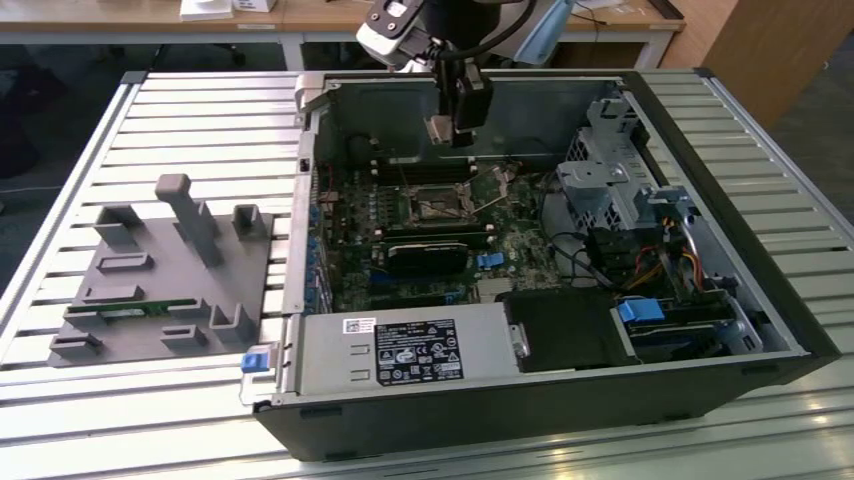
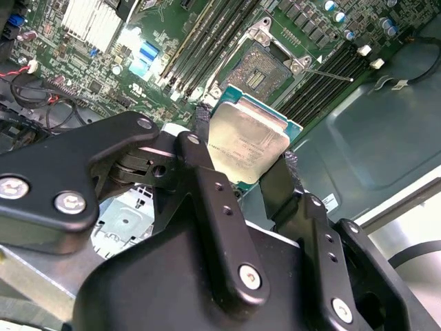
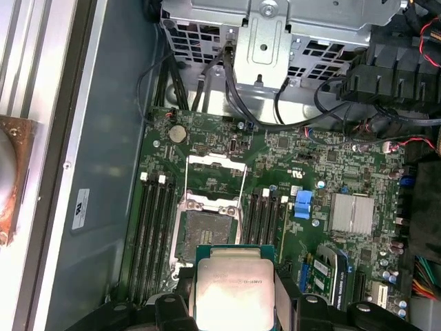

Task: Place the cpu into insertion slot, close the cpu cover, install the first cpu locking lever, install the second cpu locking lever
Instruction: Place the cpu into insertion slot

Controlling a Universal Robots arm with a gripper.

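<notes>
Hanging above the open computer case (image 1: 787,330), the end effector (image 1: 455,125) has its fingers clamped on two opposite edges of the cpu (image 2: 249,140), likely to spare the contact face. Below and slightly ahead of the end effector, the insertion slot (image 3: 207,231) on the green board sits empty. Its cpu cover (image 3: 216,160) stands open beyond it, leaving the socket free to receive the chip.

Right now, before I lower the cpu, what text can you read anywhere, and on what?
No text is readable enough to quote.
cpu: faint print on its metal top, unreadable.
black label on the power supply: unreadable.
white sticker on the case panel: unreadable.
</notes>
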